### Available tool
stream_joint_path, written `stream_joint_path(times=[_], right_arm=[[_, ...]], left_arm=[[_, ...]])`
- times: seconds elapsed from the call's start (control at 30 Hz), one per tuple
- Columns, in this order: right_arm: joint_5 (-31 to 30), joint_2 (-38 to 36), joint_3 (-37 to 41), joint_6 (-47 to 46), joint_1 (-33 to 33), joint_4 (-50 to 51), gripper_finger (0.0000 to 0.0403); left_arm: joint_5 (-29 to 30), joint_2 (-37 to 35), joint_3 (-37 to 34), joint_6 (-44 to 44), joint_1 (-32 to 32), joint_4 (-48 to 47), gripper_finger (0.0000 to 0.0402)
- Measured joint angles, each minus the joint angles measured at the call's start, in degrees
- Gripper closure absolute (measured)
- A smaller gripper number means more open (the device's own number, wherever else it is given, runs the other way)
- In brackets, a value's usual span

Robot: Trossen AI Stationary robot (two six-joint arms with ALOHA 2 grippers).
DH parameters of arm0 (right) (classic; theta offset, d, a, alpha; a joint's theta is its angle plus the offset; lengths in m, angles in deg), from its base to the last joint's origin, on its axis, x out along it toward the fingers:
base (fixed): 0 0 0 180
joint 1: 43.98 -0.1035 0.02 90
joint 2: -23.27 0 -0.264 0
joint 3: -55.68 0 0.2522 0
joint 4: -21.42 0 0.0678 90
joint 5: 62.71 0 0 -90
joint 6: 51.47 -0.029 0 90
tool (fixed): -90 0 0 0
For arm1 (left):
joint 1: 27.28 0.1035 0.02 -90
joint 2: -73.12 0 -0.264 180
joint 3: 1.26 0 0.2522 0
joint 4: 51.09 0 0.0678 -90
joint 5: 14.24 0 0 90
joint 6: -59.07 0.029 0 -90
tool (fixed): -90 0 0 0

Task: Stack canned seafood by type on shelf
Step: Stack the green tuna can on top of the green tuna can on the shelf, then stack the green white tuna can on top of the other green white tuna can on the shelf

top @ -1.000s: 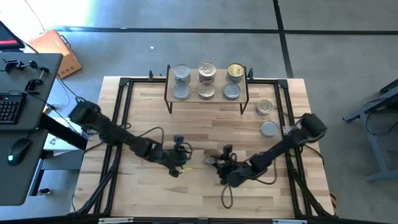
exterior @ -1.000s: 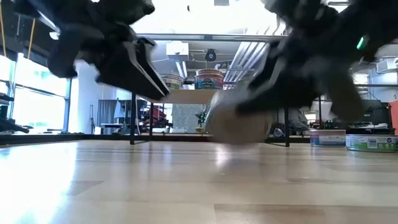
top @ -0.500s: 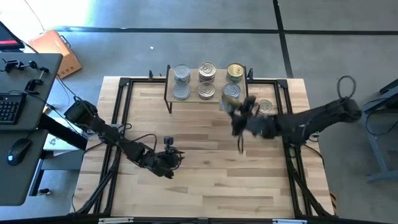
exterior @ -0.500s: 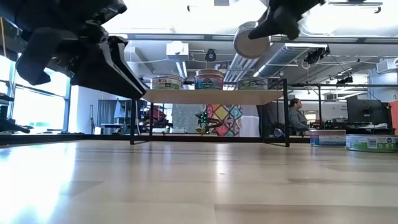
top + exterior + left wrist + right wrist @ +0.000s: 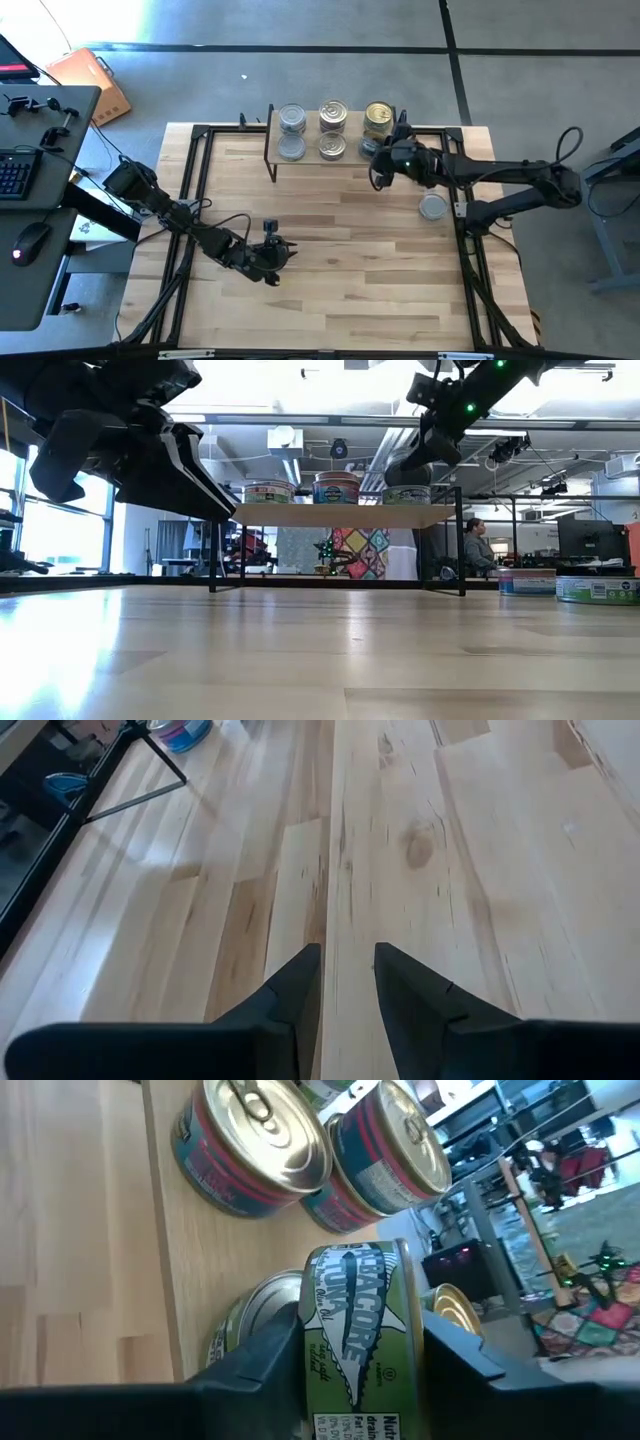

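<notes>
The shelf (image 5: 310, 152) stands at the table's far edge and bears tins in three columns, with the left pair (image 5: 291, 118) silver and the middle pair (image 5: 333, 115) ring-topped. My right gripper (image 5: 380, 156) reaches in from the right and is opening around a green-labelled tin (image 5: 355, 1330). That tin hangs just over the silver-topped tin (image 5: 262, 1295) at the shelf's near right. A gold tin (image 5: 379, 114) stands behind it. My left gripper (image 5: 271, 262) hovers over the bare table near its front, fingers slightly apart (image 5: 347, 970), nothing between them. My right gripper spans the green-labelled tin across its height, one finger (image 5: 270, 1355) under its flat bottom and the other on its flat top. The label wall (image 5: 350, 1295) shows between them. The fingers come from the table's right, slanting slightly down. Whether the tin touches the one beneath, I cannot tell.
A loose tin (image 5: 433, 207) lies on the table right of the shelf, beside my right arm; the low view shows two tins there (image 5: 597, 588). A black frame (image 5: 195, 200) runs round the tabletop. A person (image 5: 478, 545) sits in the room beyond.
My right gripper has carried the tin up from the table's near middle, toward the far edge and the right, to the shelf's right column, rolling as it went. My left gripper has drawn back a little toward the table's left.
</notes>
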Motion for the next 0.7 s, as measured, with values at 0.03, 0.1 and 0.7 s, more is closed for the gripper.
stream_joint_path(times=[0.03, 0.1, 0.7], right_arm=[[0.6, 0.0, 0.0, -0.09, 0.2, 0.13, 0.0242], [1.42, 0.0, 0.0, -0.2, 0.42, 0.07, 0.0218], [-0.89, -1.78, -5.06, -11.28, -4.41, 9.18, 0.0152]], left_arm=[[0.0, 0.0, 0.0, 0.0, 0.0, 0.02, 0.0314], [0.0, 0.0, 0.0, -0.02, 0.02, 0.02, 0.0314], [-0.02, 0.02, 0.02, -0.99, 0.07, 0.17, 0.0314]])
